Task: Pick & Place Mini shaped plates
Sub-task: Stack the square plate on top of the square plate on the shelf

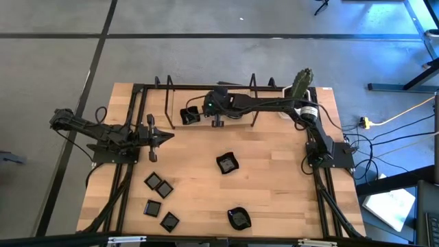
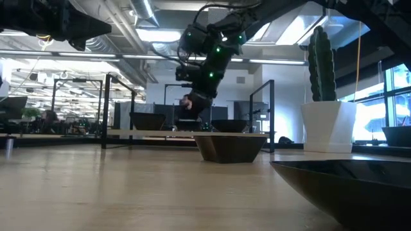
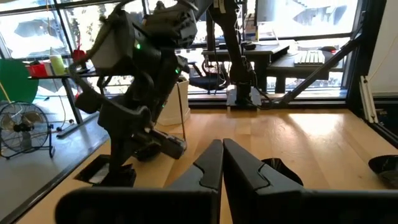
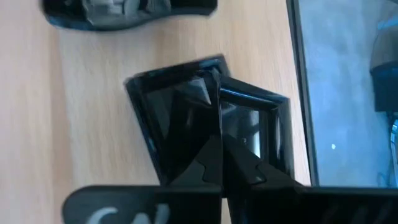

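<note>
Up near the top centre, the right gripper (image 1: 212, 105) hangs with jaws clenched on the edge of a square plate, another beside it; left gripper (image 1: 164, 136), clenched empty, waits left of centre; other plates (image 1: 158, 183) dot the desk (image 1: 274, 171) below.

The right gripper (image 1: 212, 105) is seen at the table's (image 1: 274, 192) far edge, holding a black plate (image 1: 188, 116). Nearer than it, two wavy plates (image 1: 227, 163) lie mid-table. The left gripper (image 1: 167, 136) is held beside it, leftward; four square plates (image 1: 158, 183) are grouped nearer than that gripper.
</note>
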Motion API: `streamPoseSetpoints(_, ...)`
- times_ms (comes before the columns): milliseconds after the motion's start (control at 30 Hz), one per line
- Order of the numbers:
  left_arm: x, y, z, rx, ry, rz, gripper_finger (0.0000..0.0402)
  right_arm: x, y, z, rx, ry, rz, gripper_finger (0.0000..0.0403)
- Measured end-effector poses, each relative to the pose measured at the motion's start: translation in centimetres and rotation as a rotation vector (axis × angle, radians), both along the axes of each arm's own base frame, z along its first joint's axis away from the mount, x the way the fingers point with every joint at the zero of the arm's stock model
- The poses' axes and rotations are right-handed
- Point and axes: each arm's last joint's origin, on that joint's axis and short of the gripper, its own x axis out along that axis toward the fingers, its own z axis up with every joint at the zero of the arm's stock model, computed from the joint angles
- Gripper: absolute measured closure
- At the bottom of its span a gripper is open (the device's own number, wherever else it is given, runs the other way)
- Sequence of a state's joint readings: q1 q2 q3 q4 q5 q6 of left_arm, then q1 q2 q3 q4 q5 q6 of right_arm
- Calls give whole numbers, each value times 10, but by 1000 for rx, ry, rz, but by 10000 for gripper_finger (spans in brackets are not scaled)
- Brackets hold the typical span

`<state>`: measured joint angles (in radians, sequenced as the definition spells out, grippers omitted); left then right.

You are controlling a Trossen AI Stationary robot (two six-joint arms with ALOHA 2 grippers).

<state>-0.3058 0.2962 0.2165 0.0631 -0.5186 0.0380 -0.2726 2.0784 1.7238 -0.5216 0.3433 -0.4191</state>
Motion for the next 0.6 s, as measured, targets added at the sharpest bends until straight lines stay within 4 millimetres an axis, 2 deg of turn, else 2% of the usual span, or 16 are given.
streamPoseSetpoints(233, 0, 0, 0, 0, 0, 0, 399, 2, 0, -5, -12, -34, -1, 403)
streamPoseSetpoints(600, 0, 0, 0, 1, 1, 0, 395, 5, 6, -4, -53, -4, 93, 403)
